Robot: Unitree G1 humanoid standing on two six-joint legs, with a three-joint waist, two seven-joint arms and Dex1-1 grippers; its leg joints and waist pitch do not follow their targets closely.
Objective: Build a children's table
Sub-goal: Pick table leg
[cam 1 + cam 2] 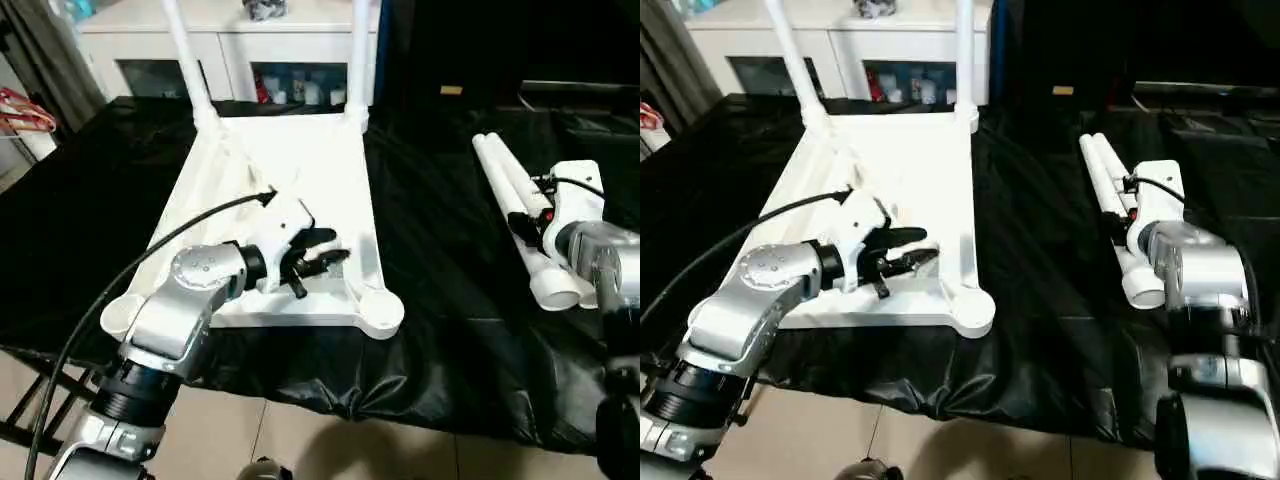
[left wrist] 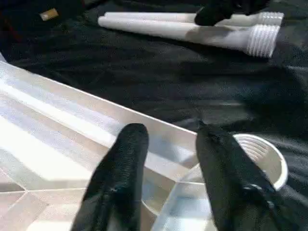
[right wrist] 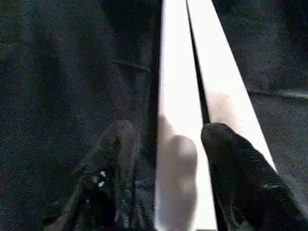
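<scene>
Black cloth [image 1: 440,300]: table [image 1: 290,180] upside down; loose legs [image 1: 520,215] (paired) pointing away.

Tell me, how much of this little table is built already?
About halfway. The tabletop lies upside down with two legs standing in its far corners. The near corner sockets are still empty. Two loose legs lie on the black cloth, and the right tool hangs open over one.
</scene>
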